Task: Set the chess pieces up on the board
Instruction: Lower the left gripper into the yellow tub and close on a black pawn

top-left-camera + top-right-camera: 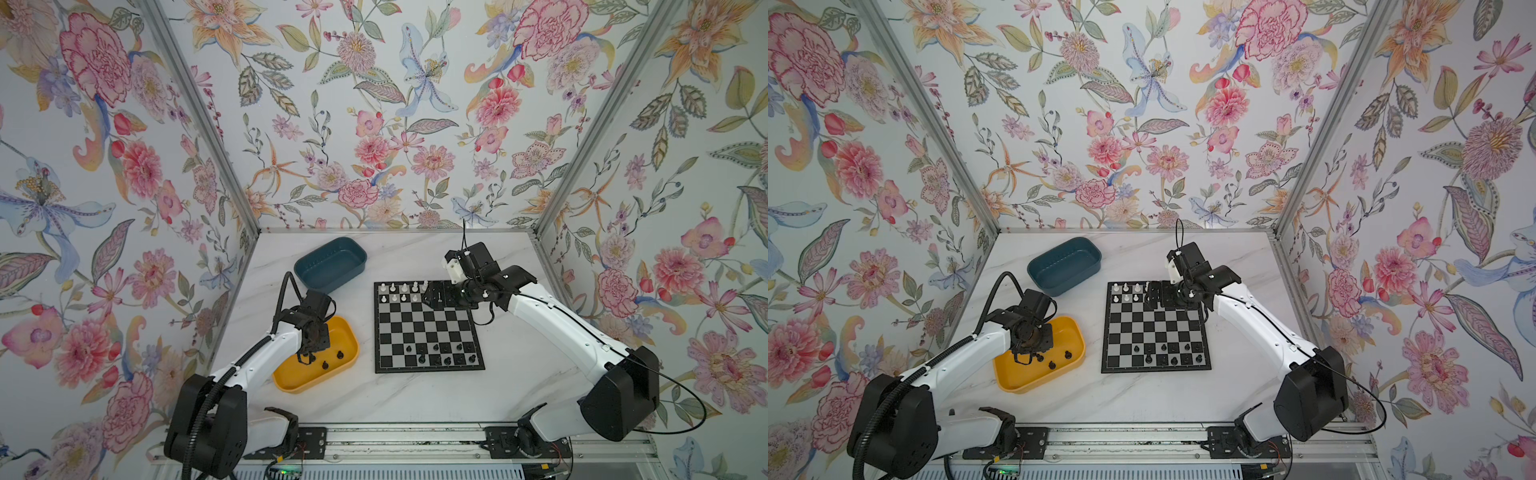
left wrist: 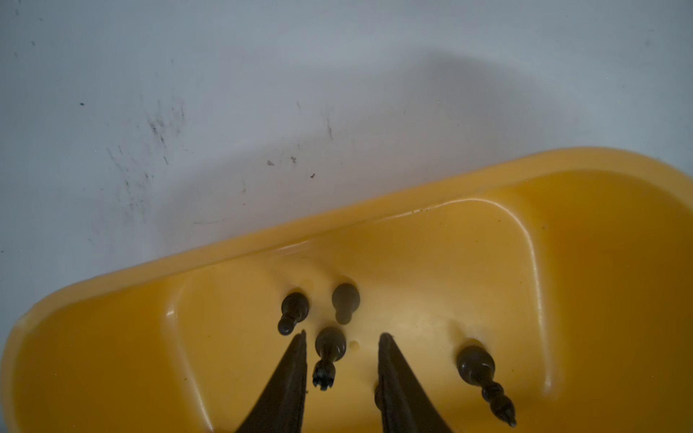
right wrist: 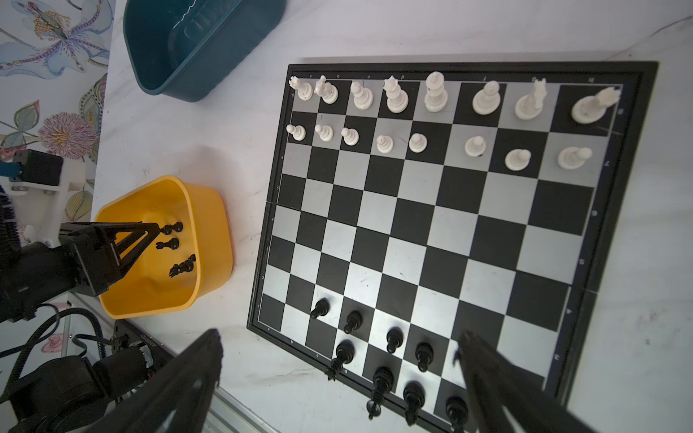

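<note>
The board [image 1: 424, 328] [image 1: 1154, 328] [image 3: 412, 232] lies mid-table. White chess pieces [image 3: 393, 97] fill its two far rows. Several black chess pieces [image 1: 436, 347] [image 3: 390, 337] stand on its two near rows. My left gripper [image 1: 305, 357] [image 1: 1027, 355] [image 2: 342, 335] reaches down into the yellow tray [image 1: 291, 384] [image 2: 337, 221]. Its jaws are open around a standing black piece with a crown-like top [image 2: 330, 346], which is close to one finger. Four more black pieces [image 2: 294, 309] [image 2: 345, 300] [image 2: 476, 365] stand nearby. My right gripper [image 1: 430, 297] [image 1: 1152, 295] [image 3: 339, 335] hovers wide open and empty above the board's far right part, hiding some white pieces in both top views.
An empty teal tray [image 1: 357, 249] [image 1: 1092, 249] [image 3: 150, 75] sits behind the yellow tray, left of the board's far corner. Floral walls close the table on three sides. A metal rail with the arm bases runs along the front edge.
</note>
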